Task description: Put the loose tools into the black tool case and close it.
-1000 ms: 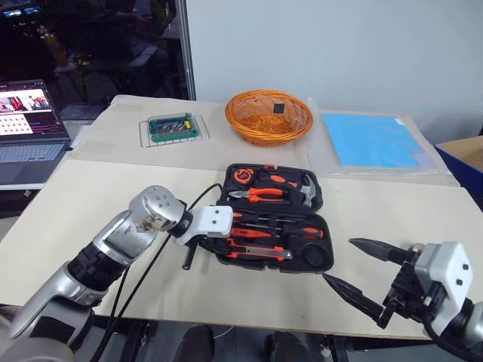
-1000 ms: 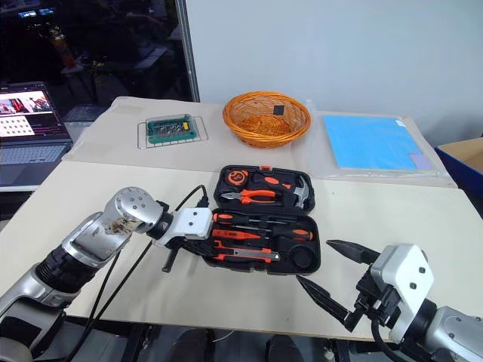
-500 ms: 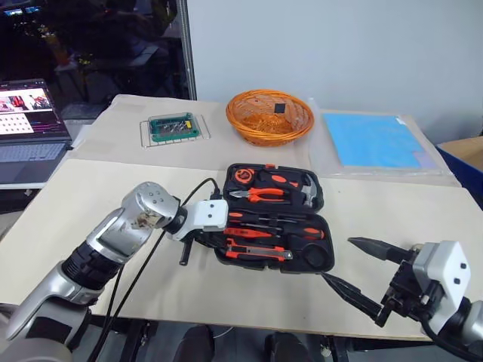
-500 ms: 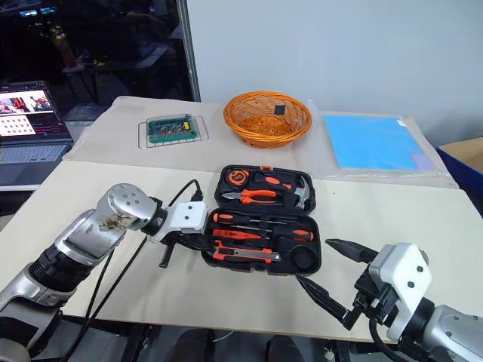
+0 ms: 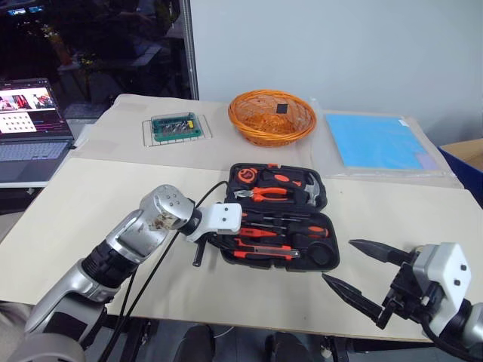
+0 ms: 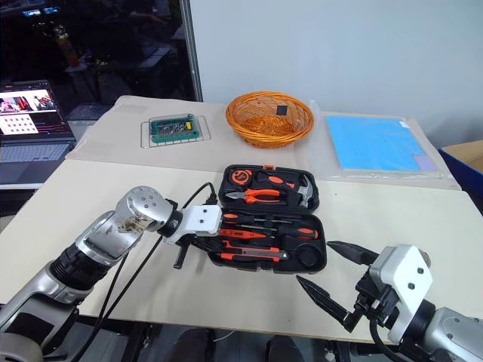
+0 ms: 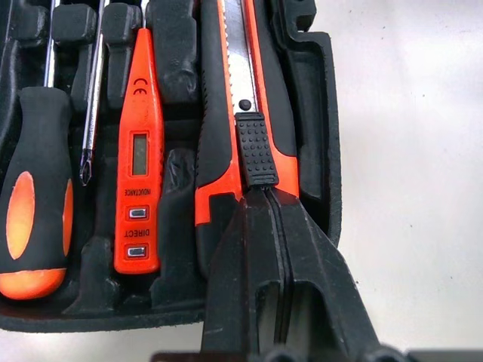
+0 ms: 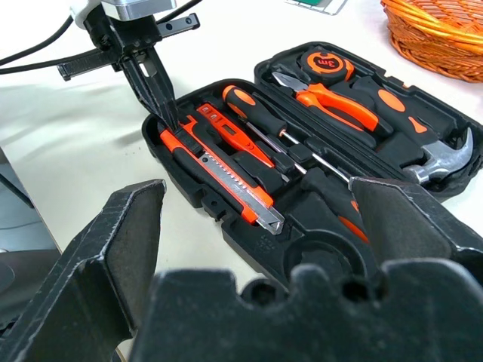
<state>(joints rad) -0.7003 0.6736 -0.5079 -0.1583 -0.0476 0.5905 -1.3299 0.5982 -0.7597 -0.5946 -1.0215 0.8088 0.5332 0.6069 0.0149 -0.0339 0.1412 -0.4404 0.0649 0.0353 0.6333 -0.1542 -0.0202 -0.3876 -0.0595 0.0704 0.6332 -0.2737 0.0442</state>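
Left wrist view: our left gripper [image 7: 266,197], closed and empty, tips on the utility knife [image 7: 240,90], whose long axis runs straight ahead.

Left eye view: the black tool case [image 5: 278,217] lies open mid-table; our right gripper [image 5: 361,273] hangs wide open, probably farther off.

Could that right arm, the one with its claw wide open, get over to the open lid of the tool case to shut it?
Probably yes. The right gripper hangs open, apart from the black tool case, with only bare table between; the left gripper works at the other end.
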